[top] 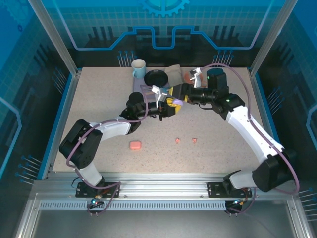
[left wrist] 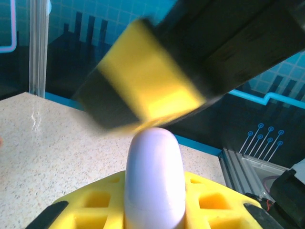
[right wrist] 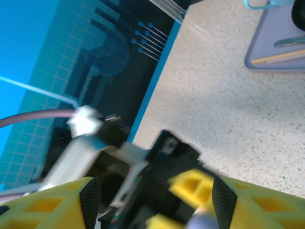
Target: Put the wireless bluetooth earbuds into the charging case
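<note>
Two salmon-pink earbuds (top: 177, 140) lie loose on the table (top: 223, 148), well right of pink case (top: 134, 144), while left gripper (top: 168, 108) pinches upright lilac case (left wrist: 155, 176) and right gripper (right wrist: 155, 200), jaws spread, hovers at its tip, possibly touching (blurred).

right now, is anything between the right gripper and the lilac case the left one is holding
Nothing visible does. The lilac case stands upright, clamped in the left gripper, and one yellow pad of the right gripper hangs just over its rounded top, jaws open. Whether they touch I cannot tell.
</note>
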Robot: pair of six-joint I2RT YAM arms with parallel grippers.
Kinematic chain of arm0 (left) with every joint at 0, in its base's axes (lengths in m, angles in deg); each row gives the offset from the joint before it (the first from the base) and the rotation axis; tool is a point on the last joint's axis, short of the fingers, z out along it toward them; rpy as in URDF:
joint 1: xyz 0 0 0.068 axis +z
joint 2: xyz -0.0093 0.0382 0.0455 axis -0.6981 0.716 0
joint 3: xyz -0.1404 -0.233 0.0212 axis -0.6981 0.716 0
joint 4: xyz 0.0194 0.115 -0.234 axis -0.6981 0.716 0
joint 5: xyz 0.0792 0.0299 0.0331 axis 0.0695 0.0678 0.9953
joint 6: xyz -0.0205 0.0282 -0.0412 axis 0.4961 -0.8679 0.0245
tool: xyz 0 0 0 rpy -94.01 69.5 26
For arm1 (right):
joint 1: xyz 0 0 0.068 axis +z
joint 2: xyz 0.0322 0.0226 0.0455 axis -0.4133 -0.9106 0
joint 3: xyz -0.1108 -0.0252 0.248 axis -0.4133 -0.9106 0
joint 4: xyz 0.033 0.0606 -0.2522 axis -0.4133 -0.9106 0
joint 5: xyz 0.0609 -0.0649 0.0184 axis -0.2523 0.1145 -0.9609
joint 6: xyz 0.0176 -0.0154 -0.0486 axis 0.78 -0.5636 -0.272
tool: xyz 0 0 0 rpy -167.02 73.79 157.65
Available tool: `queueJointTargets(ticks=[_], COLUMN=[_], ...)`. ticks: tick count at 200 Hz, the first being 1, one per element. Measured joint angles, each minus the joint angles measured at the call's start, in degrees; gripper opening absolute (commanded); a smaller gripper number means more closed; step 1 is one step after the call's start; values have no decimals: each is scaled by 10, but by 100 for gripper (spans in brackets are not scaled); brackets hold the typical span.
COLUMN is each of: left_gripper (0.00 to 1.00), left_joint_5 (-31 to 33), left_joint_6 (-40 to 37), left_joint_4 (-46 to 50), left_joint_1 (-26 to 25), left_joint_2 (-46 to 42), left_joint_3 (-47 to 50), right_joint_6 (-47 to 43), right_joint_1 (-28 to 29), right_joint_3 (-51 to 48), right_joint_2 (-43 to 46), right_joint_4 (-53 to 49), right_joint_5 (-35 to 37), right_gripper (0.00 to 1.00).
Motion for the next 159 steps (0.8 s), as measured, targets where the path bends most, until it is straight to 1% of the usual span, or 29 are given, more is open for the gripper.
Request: queueJointTargets(ticks=[20, 33, 51, 66, 90, 115, 138, 159], left_gripper=[0, 0, 0, 0, 0, 0, 0, 0], left_joint_5=[8, 13, 23, 33, 54, 74, 79, 80], left_joint_6=[2, 5, 18, 37, 82, 130, 185, 229], left_joint_4=[0, 1, 9, 34, 118, 222, 291, 374], left_joint_1=[1, 1, 3, 3, 9, 19, 30, 41], left_joint_2=[20, 28, 37, 50, 80, 118, 158, 215], left_joint_3=[0, 0, -3, -24, -79, -136, -165, -214], right_joint_6=[0, -2, -5, -9, -9, -9, -9, -4], right_joint_1=[1, 0, -6, -19, -34, -35, -36, -36], right_joint_3=[0, -1, -12, -31, -74, -109, -130, -141], right_joint_2=[45, 66, 85, 90, 85, 76, 71, 60], right_joint_4=[-7, -13, -27, -43, -76, -102, -109, -109], right_joint_5=[2, 8, 29, 61, 126, 179, 212, 231], right_gripper=[65, 67, 70, 71, 71, 71, 70, 70])
